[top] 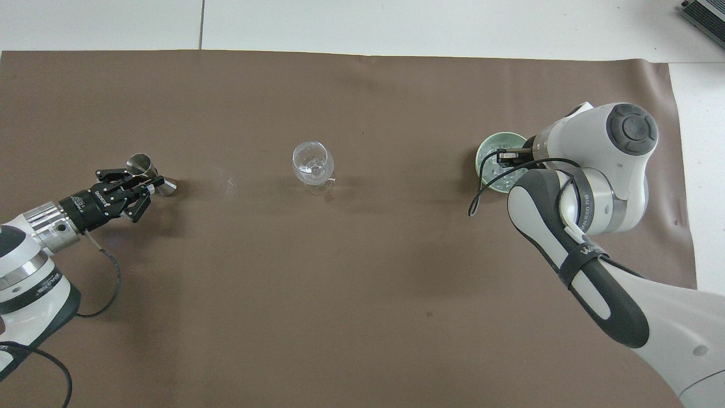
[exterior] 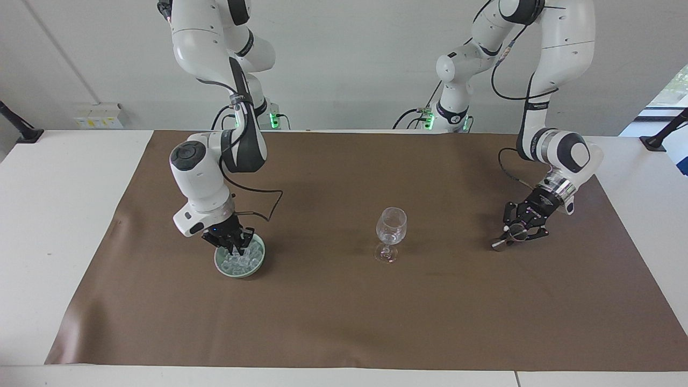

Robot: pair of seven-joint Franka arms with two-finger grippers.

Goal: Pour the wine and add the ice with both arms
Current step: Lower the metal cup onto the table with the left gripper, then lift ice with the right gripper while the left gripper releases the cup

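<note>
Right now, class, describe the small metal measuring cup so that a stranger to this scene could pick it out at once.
Start at the brown mat on the table and go to the left arm's end. There the left gripper is shut on the measuring cup, a small double-ended cup. It is the only metal thing here; the wine glass is clear and stemmed, and the bowl is pale green.

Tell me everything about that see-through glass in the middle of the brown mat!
The glass is a clear stemmed wine glass: a round bowl on a thin stem with a flat round foot. It stands upright near the middle of the brown mat, between the green bowl of ice and the small metal cup. It looks empty. Nothing touches it but the mat, and both arms are away from it.
</note>
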